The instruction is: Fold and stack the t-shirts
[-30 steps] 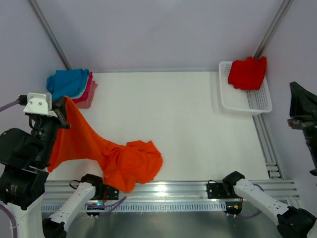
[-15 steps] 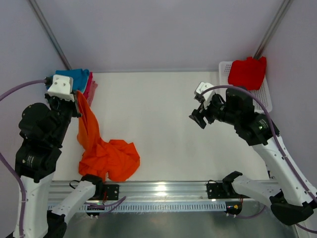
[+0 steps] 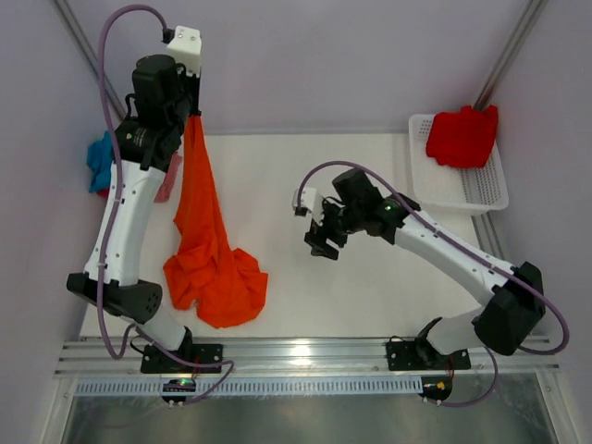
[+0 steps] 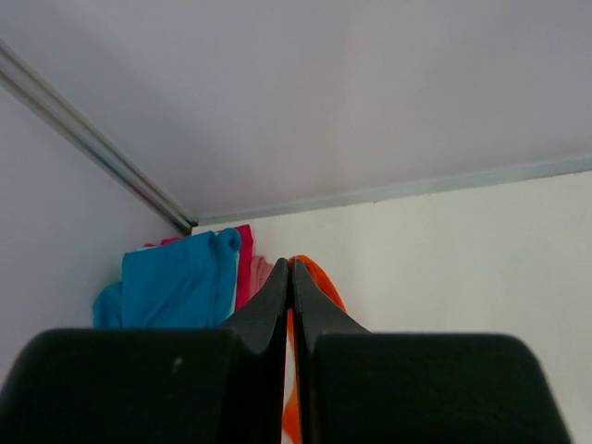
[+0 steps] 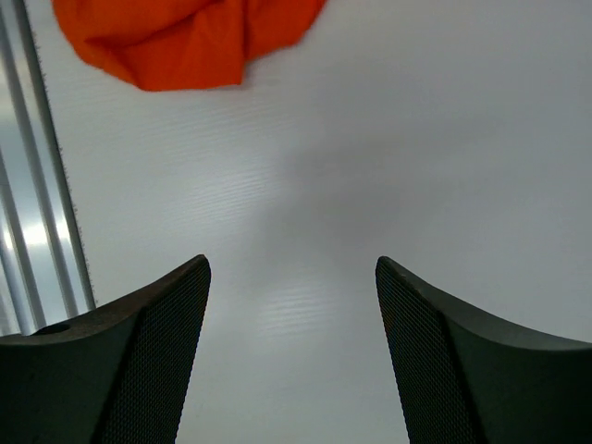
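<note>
- Pale grey walls (image 3: 305, 65) close in a white table (image 3: 370, 166), with a metal rail (image 3: 305, 356) running along its near edge.
- At the far left corner the left gripper (image 3: 191, 118) is lifted high above the table, its fingers pinched tight on a top edge of the orange t-shirt (image 3: 208, 250).
- From the left wrist camera the two black fingers meet flat against each other, and a sliver of orange cloth shows just beyond their tips.
- From that grip the orange t-shirt hangs in a long narrow drape, and its lower part lies in a rumpled heap on the table near the left end of the near edge.
- Behind the left arm, in the far left corner, sits a pile of folded t-shirts (image 4: 180, 287), blue on top with pink beneath.
- Around the middle of the table the right gripper (image 3: 321, 242) hovers with its fingers spread wide, gripping nothing and well apart from the orange heap.
- At the far right corner a white mesh basket (image 3: 481, 190) holds a red t-shirt (image 3: 461, 137), bunched at its far end.
</note>
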